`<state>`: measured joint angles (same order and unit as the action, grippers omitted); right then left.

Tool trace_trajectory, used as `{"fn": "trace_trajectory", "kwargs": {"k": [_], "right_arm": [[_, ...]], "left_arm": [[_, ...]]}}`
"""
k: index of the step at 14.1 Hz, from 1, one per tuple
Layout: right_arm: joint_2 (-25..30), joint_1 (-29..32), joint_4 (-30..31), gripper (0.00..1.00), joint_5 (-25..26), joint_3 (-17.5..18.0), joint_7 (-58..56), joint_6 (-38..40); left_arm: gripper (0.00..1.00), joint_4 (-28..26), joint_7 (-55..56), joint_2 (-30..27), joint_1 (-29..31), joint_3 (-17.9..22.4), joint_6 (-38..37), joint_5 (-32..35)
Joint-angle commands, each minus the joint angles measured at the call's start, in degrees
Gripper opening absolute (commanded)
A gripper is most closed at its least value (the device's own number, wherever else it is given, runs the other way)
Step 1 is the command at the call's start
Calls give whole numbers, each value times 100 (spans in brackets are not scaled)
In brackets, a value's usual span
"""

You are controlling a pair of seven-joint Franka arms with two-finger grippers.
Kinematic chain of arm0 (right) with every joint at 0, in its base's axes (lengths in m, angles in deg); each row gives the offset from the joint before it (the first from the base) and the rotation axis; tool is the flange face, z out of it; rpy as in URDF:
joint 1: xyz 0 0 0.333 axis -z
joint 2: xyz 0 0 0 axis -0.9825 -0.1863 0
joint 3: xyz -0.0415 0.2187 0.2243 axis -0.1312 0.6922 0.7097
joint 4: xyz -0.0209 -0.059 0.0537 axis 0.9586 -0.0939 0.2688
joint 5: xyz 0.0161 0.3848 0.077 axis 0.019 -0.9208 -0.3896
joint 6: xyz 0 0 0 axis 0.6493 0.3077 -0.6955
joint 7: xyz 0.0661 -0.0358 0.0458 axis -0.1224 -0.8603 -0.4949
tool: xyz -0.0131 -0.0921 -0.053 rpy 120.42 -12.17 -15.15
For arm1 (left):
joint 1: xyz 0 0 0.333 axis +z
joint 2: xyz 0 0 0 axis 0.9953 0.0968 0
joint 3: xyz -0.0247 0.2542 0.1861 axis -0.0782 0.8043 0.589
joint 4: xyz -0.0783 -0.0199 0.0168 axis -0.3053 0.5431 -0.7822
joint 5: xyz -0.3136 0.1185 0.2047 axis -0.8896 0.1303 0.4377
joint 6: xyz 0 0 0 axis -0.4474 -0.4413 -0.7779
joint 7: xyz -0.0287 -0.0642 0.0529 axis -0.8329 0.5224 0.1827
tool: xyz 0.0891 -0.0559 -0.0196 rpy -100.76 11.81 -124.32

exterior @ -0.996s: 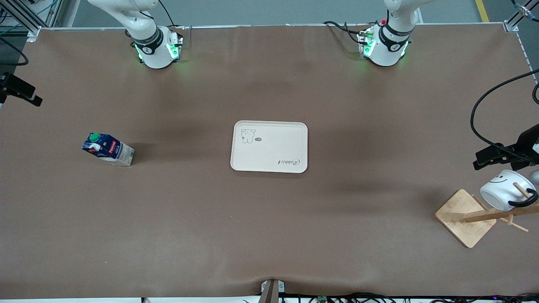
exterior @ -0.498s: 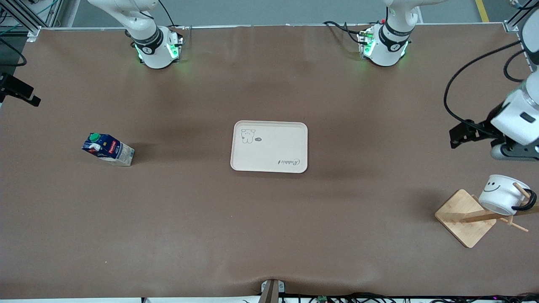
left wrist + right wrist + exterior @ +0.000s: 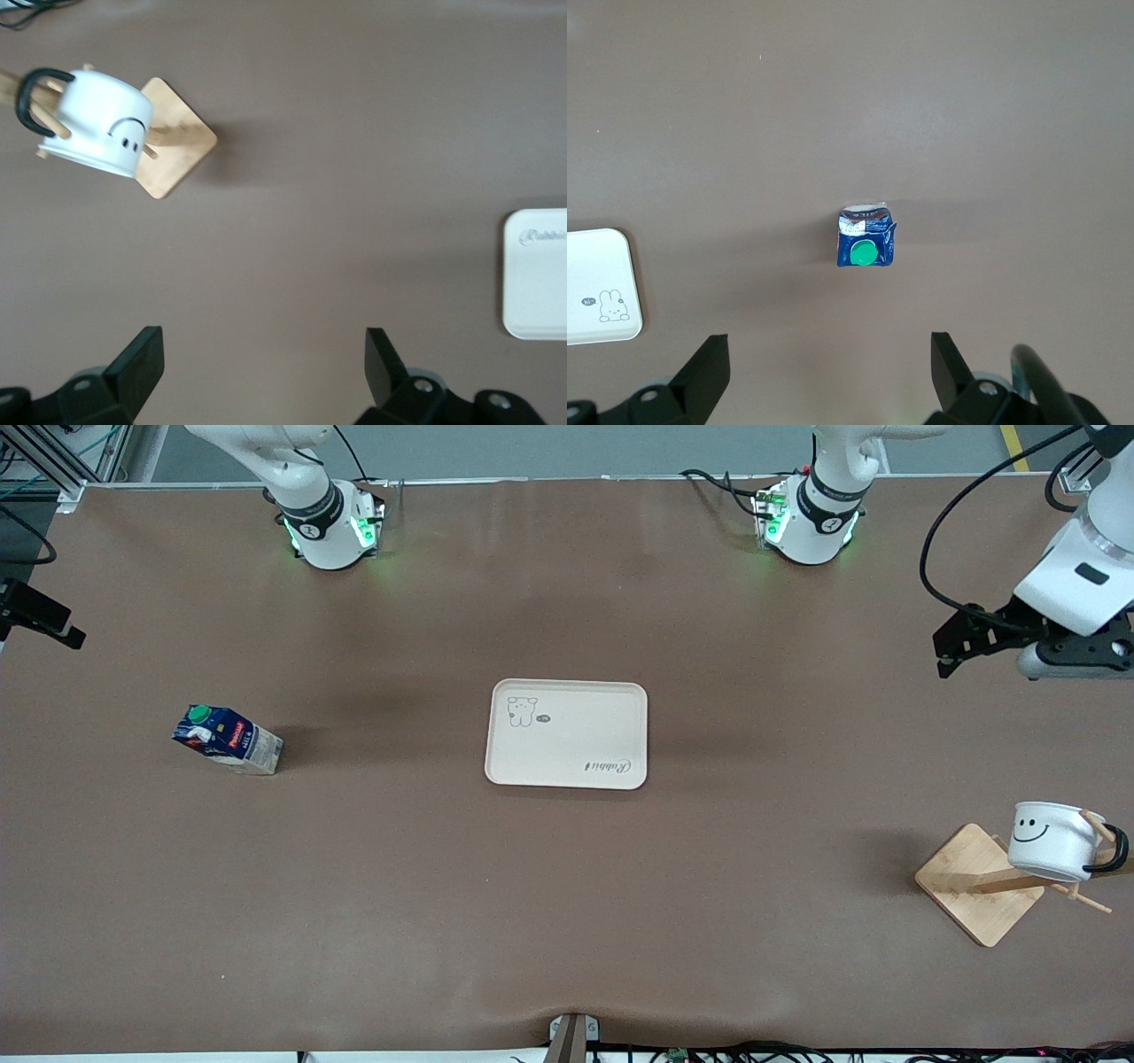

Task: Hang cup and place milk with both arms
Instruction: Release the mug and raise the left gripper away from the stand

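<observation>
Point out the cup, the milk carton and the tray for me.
cup [image 3: 1048, 841], front view, on its white side under the smiley face.
milk carton [image 3: 866, 237], right wrist view, on its blue top by the green cap.
tray [image 3: 567, 744], front view, on its bare middle.

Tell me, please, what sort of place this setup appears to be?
Probably a robotics lab test bench: two arm bases bolted to a brown-covered table, cables along its edge, and staged props such as a cup on a wooden rack.

A rectangular cream tray [image 3: 567, 735] with rounded corners and a small rabbit drawing is lying flat at the middle of the brown table [image 3: 443, 886]; a light wooden peg rack [image 3: 979, 883] with a square base is standing toward the left arm's end, nearer the front camera than the tray.
</observation>
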<state>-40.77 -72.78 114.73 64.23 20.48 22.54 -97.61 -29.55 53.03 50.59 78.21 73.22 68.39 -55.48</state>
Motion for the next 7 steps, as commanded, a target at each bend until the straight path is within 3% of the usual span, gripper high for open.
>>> {"fn": "trace_trajectory", "kwargs": {"k": [1, 7], "right_arm": [[-33, 46, -113, 100, 82, 29, 87, 70], [-33, 54, -122, 100, 29, 29, 87, 70]], "left_arm": [[100, -546, -85, -493, -230, 249, 192, -144], [100, -564, -226, -520, -300, 328, -195, -240]]}}
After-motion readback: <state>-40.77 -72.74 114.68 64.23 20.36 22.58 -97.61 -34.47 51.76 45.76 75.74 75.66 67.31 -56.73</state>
